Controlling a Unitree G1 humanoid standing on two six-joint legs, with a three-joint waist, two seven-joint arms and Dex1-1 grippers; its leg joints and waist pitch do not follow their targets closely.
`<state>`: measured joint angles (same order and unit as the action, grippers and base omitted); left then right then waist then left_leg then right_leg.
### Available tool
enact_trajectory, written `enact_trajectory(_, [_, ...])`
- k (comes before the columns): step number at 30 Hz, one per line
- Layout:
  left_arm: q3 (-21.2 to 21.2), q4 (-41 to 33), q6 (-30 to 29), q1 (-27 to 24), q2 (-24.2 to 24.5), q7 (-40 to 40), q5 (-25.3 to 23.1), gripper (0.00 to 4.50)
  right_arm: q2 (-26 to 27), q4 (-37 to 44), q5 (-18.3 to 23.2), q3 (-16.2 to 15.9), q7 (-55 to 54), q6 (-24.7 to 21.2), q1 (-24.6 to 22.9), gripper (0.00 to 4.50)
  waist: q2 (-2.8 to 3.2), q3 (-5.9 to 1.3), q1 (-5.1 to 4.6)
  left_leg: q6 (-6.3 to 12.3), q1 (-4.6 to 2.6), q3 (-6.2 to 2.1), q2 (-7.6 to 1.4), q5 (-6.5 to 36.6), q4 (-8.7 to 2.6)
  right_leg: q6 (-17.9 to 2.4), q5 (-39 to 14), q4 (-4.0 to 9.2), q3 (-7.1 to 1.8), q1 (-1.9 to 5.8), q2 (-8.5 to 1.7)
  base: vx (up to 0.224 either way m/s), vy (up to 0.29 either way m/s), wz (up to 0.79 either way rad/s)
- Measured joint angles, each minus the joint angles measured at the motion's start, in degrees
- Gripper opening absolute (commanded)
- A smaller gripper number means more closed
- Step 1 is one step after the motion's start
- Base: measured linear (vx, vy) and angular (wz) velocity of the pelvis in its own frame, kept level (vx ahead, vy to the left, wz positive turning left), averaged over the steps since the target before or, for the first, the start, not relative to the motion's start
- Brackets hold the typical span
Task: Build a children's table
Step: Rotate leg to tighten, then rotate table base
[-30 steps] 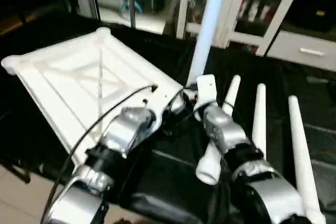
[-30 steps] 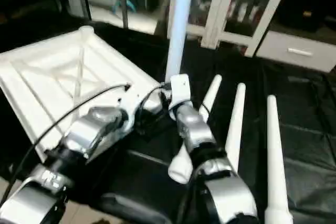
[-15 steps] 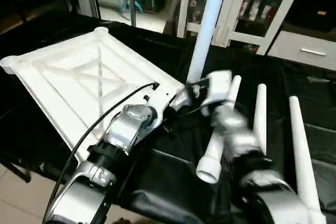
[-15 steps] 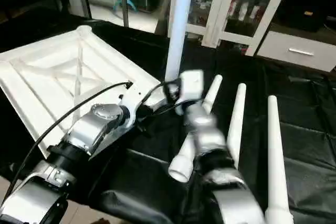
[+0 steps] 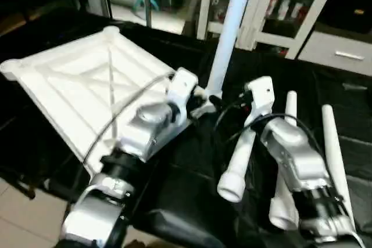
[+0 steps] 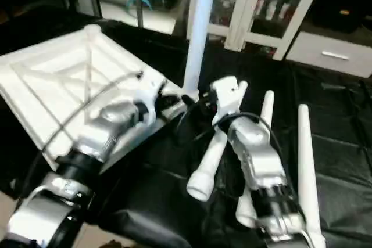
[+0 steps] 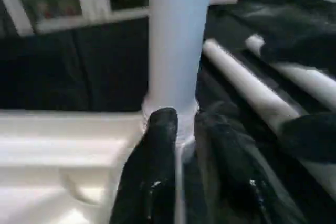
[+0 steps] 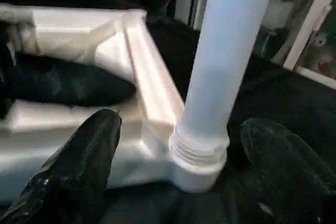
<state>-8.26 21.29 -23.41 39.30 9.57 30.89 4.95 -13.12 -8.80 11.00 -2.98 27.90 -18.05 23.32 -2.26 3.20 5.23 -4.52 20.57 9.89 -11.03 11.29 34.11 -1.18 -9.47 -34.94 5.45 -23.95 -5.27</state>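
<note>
Nearest the robot, three loose long tapered white plastic tube legs lie side by side on the black-draped counter (image 5: 192, 201) toward its right side, wide socket ends toward the near edge: the first leg (image 5: 238, 161), the second (image 5: 283, 161) and the third (image 5: 332, 149), the right forearm lying over part of them. They look light, hollow and stiff, with a smooth and probably slippery skin, so my judgement is that a grasp low on the thick end, just above the collar, would hold better than one on the narrow tip. The right pincer (image 8: 189, 171) stands spread wide, one black finger on either side of the threaded base of the upright white tube leg (image 5: 229, 33) and clear of it. The left pincer (image 7: 181, 129) has its two black fingers close together against the foot of the same leg; whether they pinch the collar or merely rest against it I cannot tell from this blurred view. That leg stands in the round corner socket at the right near corner of the white rectangular plastic table top with X-ribbed underside (image 5: 75, 79), which lies ribs-up across the left half of the counter. The top looks rigid but thin-walled, best steadied by its rim. Beyond the far edge stands a white glass-door cabinet (image 5: 273, 4). No brand, label or writing can be read anywhere.
</note>
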Motion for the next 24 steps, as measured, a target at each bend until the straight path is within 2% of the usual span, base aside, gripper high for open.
enact_trajectory(2, [1.3,-7.6,-2.4,-3.2,6.0,4.0,0.7,1.06,-2.0,2.6,0.4,0.1,1.3,-2.2,-1.4,4.05,0.05,0.0,-0.37,-0.01,-0.04,0.01,-0.06,0.0,-0.11,0.0,-0.1,-0.02,0.0,0.02,0.08,0.0,0.0,0.0])
enact_trajectory(4, [2.2,-11.1,-4.0,-5.3,9.4,6.6,1.2,1.06,-2.8,3.7,0.5,0.2,2.0,-3.3,-1.8,4.05,0.12,0.03,-0.24,-0.06,-0.14,0.01,-0.07,0.0,-0.13,0.0,-0.1,-0.05,0.0,0.01,0.1,0.0,0.0,0.0])
enact_trajectory(6, [1.3,-17.2,-6.5,-9.5,15.5,11.6,2.2,1.06,-3.3,6.1,0.7,-1.0,3.9,-4.4,-2.2,4.05,0.17,0.06,-0.23,-0.09,-0.22,0.01,-0.08,0.0,-0.13,0.0,-0.1,-0.06,-0.01,0.04,0.09,0.0,0.0,0.0])
enact_trajectory(9, [1.6,-24.1,-10.7,-16.8,29.0,18.5,2.1,1.06,-6.2,9.9,1.4,-3.8,7.9,-6.1,-3.7,4.05,0.15,0.09,-0.57,-0.11,-0.26,0.0,-0.1,0.0,-0.18,0.0,-0.1,-0.09,-0.03,0.06,0.15,0.0,0.0,0.0])
enact_trajectory(13, [8.1,-29.0,-16.1,-25.8,42.0,22.0,0.3,1.06,-10.1,14.8,3.1,-6.5,13.6,-8.9,-6.0,4.05,-0.11,0.1,-0.17,-0.13,-0.33,0.0,-0.08,0.0,-0.18,0.3,-0.3,-0.04,-0.05,0.17,0.14,0.0,0.0,0.0])
enact_trajectory(16, [11.2,-31.7,-19.3,-28.7,45.7,23.0,-0.3,1.06,-10.8,16.2,4.2,-7.3,16.1,-10.2,-6.2,4.05,-0.28,0.11,0.1,-0.12,-0.45,0.03,-0.03,0.0,-0.17,0.4,-0.4,-0.01,-0.29,0.39,0.13,0.0,0.0,0.0])
enact_trajectory(19, [13.1,-34.6,-23.0,-34.6,51.4,24.5,-1.4,1.06,-13.3,19.3,5.3,-8.9,20.0,-11.4,-6.9,4.05,-0.58,0.13,-0.05,-0.12,-0.57,0.03,0.01,0.0,-0.17,0.5,-0.4,0.0,-0.39,0.54,0.13,0.0,0.0,0.0])
enact_trajectory(24, [14.0,-36.7,-25.6,-37.2,51.8,24.3,-0.7,1.06,-14.5,20.0,6.0,-9.0,21.4,-12.1,-7.0,4.05,-1.02,0.06,0.02,-0.12,-0.56,0.01,0.02,0.0,-0.17,0.5,-0.4,-0.01,-0.41,0.57,0.14,0.0,0.0,0.0])
